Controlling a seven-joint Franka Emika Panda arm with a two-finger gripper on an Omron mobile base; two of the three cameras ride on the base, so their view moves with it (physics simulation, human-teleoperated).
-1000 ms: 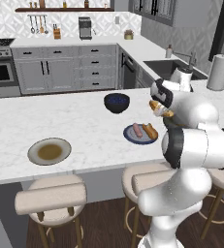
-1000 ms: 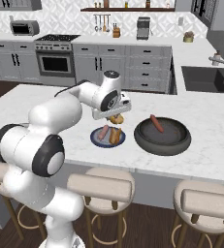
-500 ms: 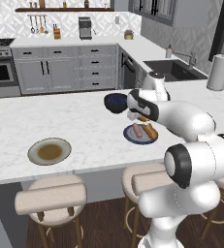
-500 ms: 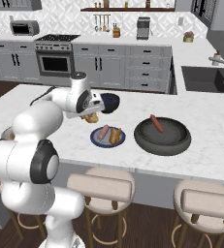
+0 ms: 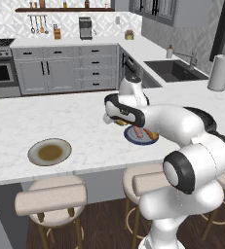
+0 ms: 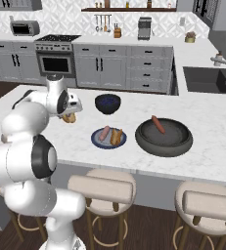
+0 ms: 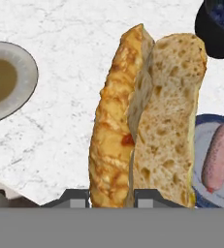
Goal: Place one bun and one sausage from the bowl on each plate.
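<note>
Gripper [image 6: 70,117] is clamped on the bun [image 7: 142,121], which sticks straight out from between the jaws, in the air above the marble counter [image 5: 16,121]. It's between the blue-grey plate [image 6: 108,139] and the beige plate [image 5: 49,151], nearer the blue-grey plate, which carries a sausage [image 7: 219,156].

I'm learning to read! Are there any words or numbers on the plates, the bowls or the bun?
No words or numbers to read: the bun, blue-grey plate, beige plate, big bowl and blue bowl are all plain.
</note>
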